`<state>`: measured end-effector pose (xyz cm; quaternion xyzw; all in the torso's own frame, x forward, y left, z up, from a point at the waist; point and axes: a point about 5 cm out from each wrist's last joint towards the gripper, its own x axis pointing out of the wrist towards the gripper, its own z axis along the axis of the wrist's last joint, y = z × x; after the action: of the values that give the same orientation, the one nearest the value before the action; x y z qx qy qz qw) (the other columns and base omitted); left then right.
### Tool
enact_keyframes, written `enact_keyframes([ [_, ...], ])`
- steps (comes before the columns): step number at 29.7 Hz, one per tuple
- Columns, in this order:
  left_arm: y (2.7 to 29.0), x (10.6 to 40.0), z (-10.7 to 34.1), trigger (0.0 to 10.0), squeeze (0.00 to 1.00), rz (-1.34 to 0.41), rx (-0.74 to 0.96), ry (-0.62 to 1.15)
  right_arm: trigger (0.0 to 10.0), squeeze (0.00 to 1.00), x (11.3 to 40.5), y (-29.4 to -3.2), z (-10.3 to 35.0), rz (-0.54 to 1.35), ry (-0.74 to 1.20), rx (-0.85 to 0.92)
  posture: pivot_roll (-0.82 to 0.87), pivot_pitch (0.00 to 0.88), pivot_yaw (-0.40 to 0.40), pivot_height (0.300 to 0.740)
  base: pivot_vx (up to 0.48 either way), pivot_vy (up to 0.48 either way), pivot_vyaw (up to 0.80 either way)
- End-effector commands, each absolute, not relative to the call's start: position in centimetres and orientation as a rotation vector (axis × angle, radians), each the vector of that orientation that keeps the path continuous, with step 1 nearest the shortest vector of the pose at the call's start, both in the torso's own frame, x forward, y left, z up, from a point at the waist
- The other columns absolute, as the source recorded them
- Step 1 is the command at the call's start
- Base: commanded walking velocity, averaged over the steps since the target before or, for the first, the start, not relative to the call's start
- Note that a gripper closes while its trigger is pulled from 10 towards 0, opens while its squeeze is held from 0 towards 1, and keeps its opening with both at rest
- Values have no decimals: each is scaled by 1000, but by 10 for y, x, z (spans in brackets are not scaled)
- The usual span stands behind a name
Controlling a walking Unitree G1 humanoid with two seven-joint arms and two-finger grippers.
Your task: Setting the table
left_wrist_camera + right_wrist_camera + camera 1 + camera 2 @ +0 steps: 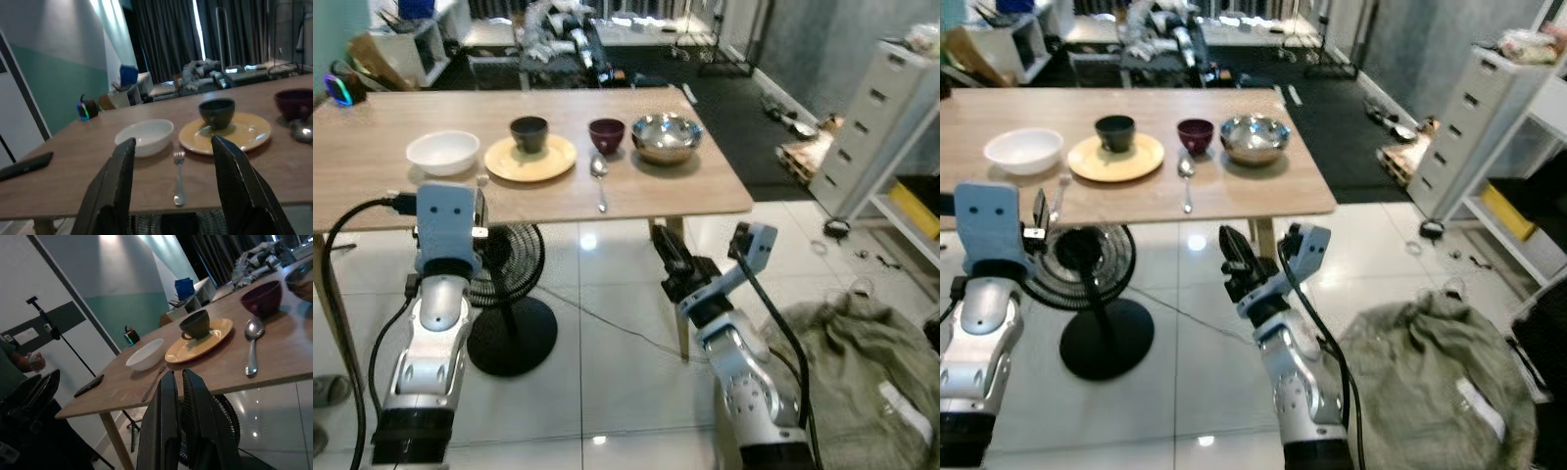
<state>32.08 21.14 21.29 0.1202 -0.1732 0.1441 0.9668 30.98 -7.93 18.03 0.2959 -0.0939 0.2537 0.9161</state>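
So I'm standing at the long side of the light wooden table (705, 186), both arms raised in front of me and below its near edge. My left gripper (176, 196) sits right at that edge with its two black fingers (117, 186) spread wide, nothing between them. From that wrist, the silver fork (178, 176) lies on the tabletop straight ahead, framed by the gap, prongs pointing away from me.

My right gripper (178, 406) hangs lower and further right, out over the glossy white tiled floor (607, 294), fingers pressed together on nothing.

On the table, in a row from my left: a shallow white bowl (442, 152), then the fork just beside it, then a round yellow plate (530, 159) with a dark green cup (529, 133) standing upright on it. Next is a small dark maroon bowl (606, 135), with a silver spoon (599, 181) lying in front of it, handle toward me. Last comes a shiny steel bowl (666, 137), close beside the maroon one.

A black pedestal fan (509, 294) stands on the floor under the table, and a crumpled olive-green sack (862, 362) lies to my right.
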Motion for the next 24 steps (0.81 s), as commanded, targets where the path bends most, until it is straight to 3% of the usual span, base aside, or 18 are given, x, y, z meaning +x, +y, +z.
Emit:
enact_keyframes([
  [1, 212, 321, 211, 10000, 0, 287, 246, -333, 10000, 0, 310, -78, 185, 514, -205, 586, -4, 0, 68, 740, 480, 0, 0],
  [19, 205, 321, 220, 10000, 0, 256, 241, -353, 10000, 0, 324, -95, 201, 325, -254, 578, -4, 0, 71, 740, 480, 0, 0],
  [24, 204, 321, 220, 10000, 0, 249, 240, -351, 10000, 0, 327, -96, 201, 286, -249, 462, -3, 0, 72, 740, 480, 0, 0],
])
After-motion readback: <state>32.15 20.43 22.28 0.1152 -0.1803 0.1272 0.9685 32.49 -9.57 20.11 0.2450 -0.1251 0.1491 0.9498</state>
